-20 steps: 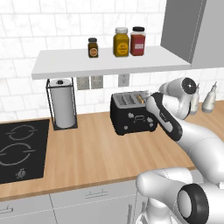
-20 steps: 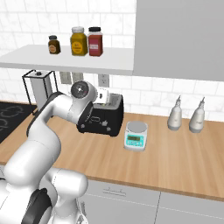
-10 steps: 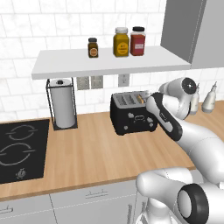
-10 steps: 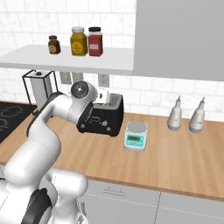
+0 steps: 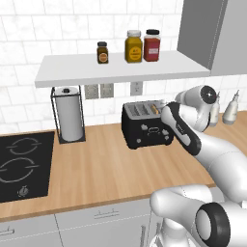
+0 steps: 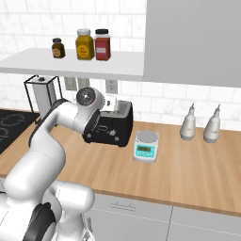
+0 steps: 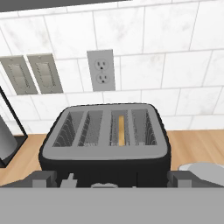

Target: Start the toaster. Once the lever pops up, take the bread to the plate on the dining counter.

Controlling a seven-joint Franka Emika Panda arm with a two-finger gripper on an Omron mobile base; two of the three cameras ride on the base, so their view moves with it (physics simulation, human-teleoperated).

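Starting the toaster (image 7: 105, 140), frame centre; bread (image 7: 121, 130) seated in third slot from left. Gripper (image 7: 111, 177) at lower edge, against the front face; finger spread unclear, possibly apart. Next: wait for lever to pop up.

A kitchen: cooktop (image 5: 19, 166), wooden counter (image 5: 96, 169), tiled wall (image 6: 155, 101).
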